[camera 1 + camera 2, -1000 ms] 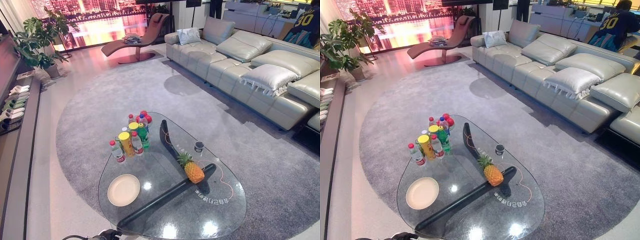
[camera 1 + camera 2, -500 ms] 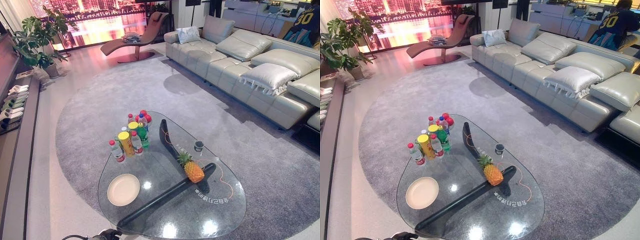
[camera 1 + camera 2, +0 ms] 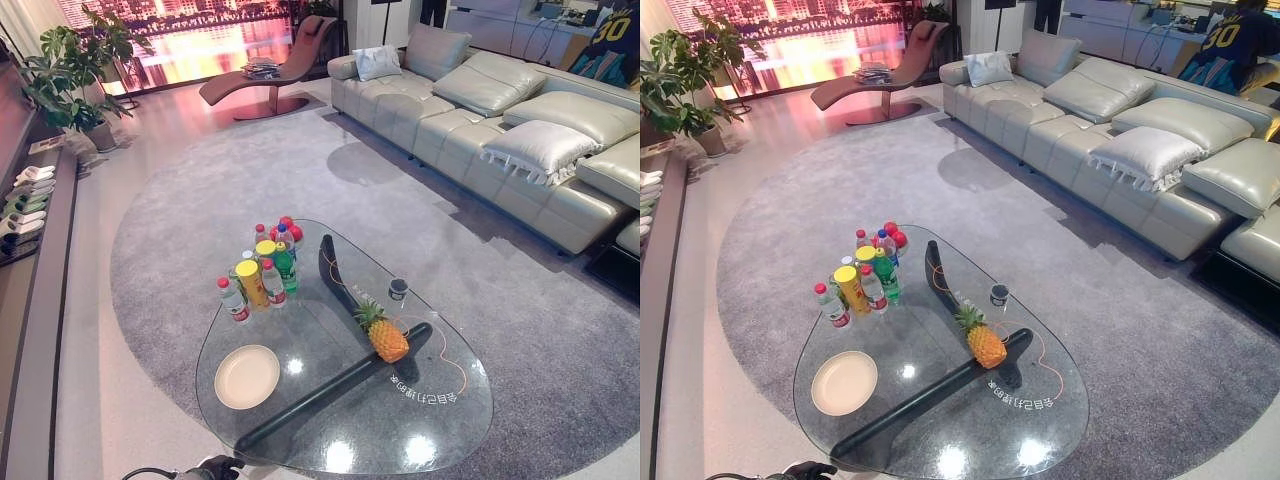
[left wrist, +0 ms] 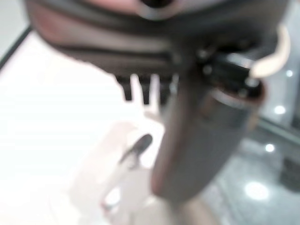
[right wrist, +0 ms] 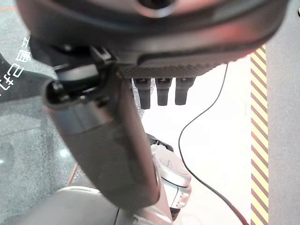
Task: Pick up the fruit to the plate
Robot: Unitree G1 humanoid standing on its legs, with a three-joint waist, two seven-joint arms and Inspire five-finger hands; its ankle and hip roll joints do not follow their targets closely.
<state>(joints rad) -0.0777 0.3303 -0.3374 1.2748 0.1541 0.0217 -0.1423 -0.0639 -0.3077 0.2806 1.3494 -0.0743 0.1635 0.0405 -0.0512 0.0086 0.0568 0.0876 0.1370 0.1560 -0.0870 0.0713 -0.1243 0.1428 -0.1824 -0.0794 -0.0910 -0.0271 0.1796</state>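
The pineapple (image 3: 385, 335) lay on its side mid-table, toward the right edge of the glass coffee table (image 3: 440, 440), well apart from the plate (image 3: 247, 376) near the left edge. Left hand (image 4: 140, 86) and right hand (image 5: 159, 91) hung relaxed, empty. Slick glass and a fruit on its side risked a roll.

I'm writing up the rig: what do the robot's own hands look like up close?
Both are dark and bulky. The left hand has a thick dark thumb, a pale cover near its base and a row of short dark fingers. The right hand has a ribbed dark palm edge, a thick thumb and a similar finger row.
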